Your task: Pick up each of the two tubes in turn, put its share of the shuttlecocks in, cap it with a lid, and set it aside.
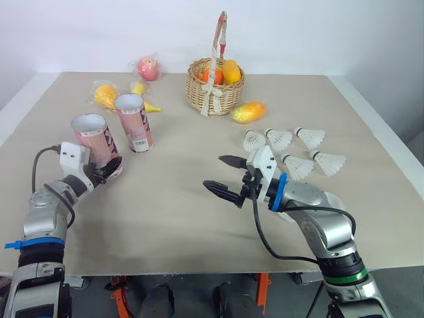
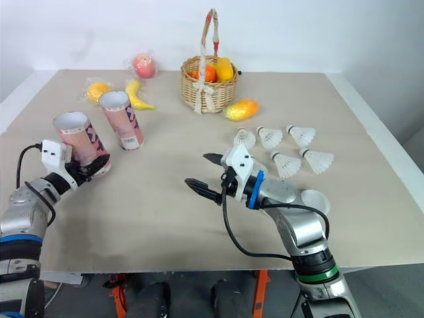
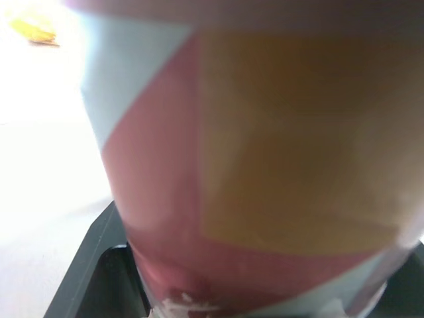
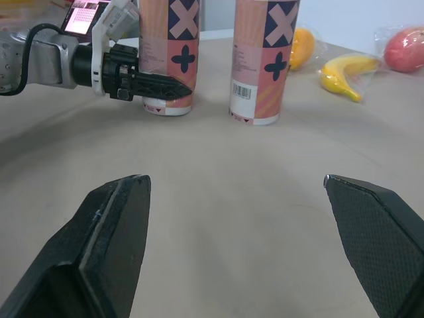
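Early in the task: the left pincer [image 1: 108, 172] is clenched around the foot of one open tube [image 1: 95, 140], upright, left of the wicker basket [image 1: 213, 91]; the second tube [image 1: 134, 122] stands upright just beside it; six shuttlecocks [image 1: 279, 139] lie right of the basket on the counter [image 1: 165, 222], none loaded, neither tube capped; the right pincer [image 1: 215, 172] hangs spread, empty.
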Controlling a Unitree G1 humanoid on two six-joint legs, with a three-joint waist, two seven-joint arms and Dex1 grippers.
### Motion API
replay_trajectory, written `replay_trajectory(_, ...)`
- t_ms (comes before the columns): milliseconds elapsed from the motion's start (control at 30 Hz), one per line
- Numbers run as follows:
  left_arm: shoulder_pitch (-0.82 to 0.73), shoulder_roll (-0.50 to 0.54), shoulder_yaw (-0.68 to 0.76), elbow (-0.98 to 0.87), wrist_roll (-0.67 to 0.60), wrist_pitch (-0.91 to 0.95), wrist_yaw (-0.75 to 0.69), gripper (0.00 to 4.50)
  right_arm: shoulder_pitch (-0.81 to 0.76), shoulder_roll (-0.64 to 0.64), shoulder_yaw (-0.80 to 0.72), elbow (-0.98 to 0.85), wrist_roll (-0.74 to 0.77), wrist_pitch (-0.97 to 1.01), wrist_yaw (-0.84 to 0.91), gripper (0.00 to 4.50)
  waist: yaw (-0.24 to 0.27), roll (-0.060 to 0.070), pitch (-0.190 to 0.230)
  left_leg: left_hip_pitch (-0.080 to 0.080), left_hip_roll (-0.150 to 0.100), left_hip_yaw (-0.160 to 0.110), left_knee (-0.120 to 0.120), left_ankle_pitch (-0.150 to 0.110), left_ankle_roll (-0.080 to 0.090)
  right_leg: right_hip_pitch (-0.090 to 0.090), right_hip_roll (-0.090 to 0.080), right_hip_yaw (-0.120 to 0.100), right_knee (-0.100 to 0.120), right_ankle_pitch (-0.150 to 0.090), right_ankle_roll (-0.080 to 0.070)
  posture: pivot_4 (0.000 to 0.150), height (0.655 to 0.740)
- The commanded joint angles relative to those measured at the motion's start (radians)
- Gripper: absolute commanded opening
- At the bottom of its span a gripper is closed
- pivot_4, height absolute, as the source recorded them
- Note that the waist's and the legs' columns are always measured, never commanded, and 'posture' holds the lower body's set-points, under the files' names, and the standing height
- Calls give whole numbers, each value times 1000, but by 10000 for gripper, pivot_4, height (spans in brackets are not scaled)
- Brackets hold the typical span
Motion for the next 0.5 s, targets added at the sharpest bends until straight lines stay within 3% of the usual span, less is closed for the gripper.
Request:
replay_trajectory(33,22,57,22,-92,-4,-1,-24,29493,-8,-25,-31,-53,33,6,25,45000,0,0,0,0,0,0,0,0,0,0,0,0,0,0,0,1500,7400)
replay_trajectory(300,-25,353,-189,-287,91,55,-353,29493,119,-183,-227,-265,267,174,55,45000,7,1,0,-1,-2,-4,0,0,0,1,-3,-5,0,-2,0,1500,7400)
replay_trajectory(500,-101,444,-356,-307,182,55,-535,29493,291,-187,-305,-456,267,326,-198,45000,-3,2,1,-1,0,-6,-1,0,0,0,0,-7,0,-4,-2,1500,7400)
